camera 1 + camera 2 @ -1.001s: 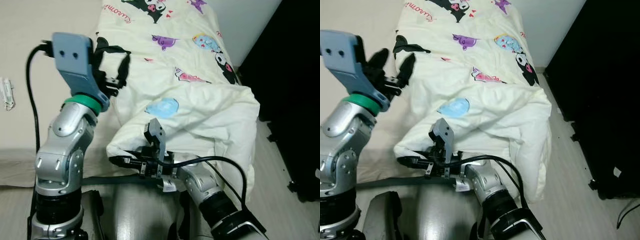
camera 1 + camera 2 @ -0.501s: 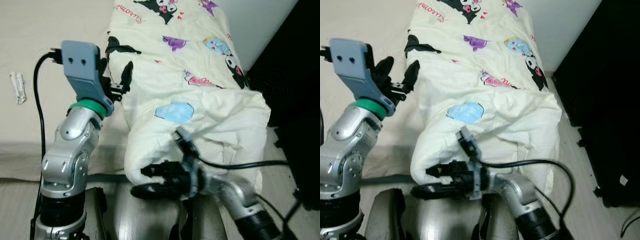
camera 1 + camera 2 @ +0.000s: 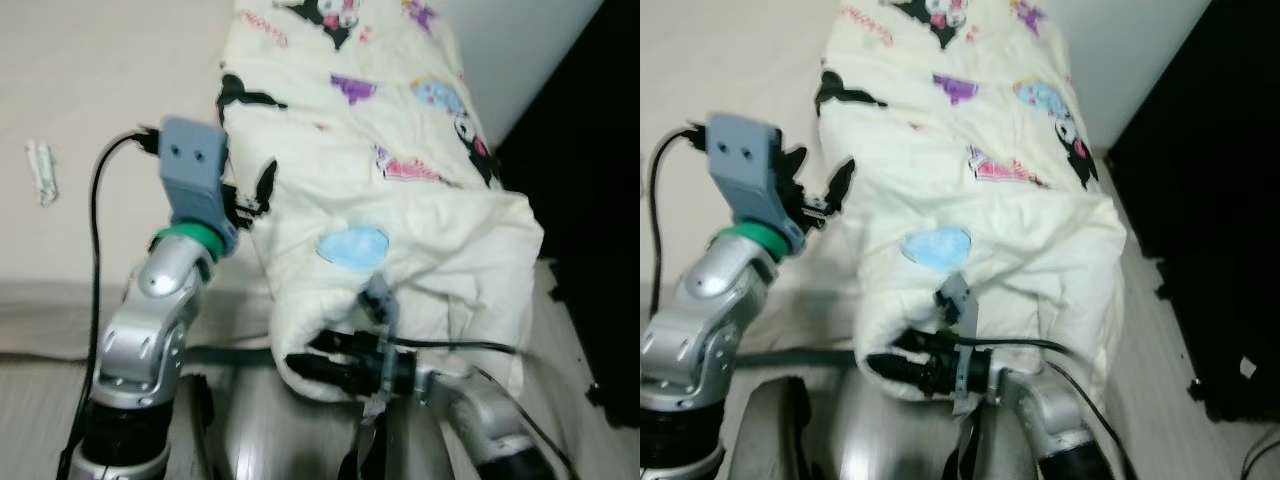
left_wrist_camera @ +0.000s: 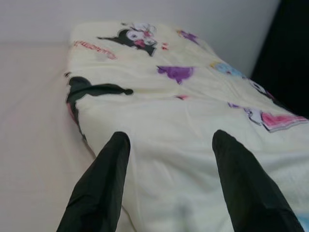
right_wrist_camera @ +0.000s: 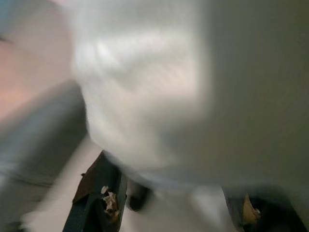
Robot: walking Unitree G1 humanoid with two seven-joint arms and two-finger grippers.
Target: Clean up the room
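Observation:
A cream comforter (image 3: 400, 230) printed with cartoon figures lies bunched along the right side of the bed. My left gripper (image 3: 255, 195) is held open at the comforter's left edge. In the left wrist view its fingers (image 4: 104, 188) straddle that edge just above the cloth. My right gripper (image 3: 305, 362) is low at the foot of the bed, pushed against the comforter's near fold. In the blurred right wrist view its dark fingers (image 5: 94, 203) stand wide apart with white cloth between them.
Bare beige sheet (image 3: 90, 90) covers the left half of the bed, with a small white object (image 3: 41, 170) lying on it. Black furniture (image 3: 600, 200) stands close on the right, past a strip of light floor (image 3: 560, 330). A white wall (image 3: 520, 40) rises behind the bed.
The camera has shifted. My right gripper has moved down at the comforter's near fold until it presses into the cloth. My left gripper has dropped closer to the comforter's left edge.

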